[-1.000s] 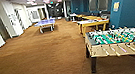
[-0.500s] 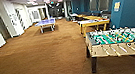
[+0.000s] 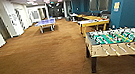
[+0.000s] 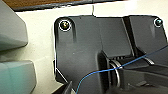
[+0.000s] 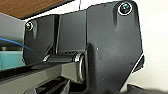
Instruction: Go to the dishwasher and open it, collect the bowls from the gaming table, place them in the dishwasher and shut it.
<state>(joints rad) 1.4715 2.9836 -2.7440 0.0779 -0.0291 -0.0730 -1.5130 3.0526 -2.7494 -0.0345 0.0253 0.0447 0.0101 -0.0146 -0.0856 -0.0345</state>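
Table-football table (image 3: 119, 42) still near at right, gaming table (image 3: 93, 23) beyond; carpet (image 3: 36, 64) ahead; gripper states indeterminable.

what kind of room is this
Likely an office games or break room: a wooden table-football table with a green field, a blue table-tennis table further back, and brown carpet under ceiling light panels.

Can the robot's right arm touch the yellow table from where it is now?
Probably not. The yellow-edged table stands well down the room, past the table-football table, with a stretch of brown carpet in between.
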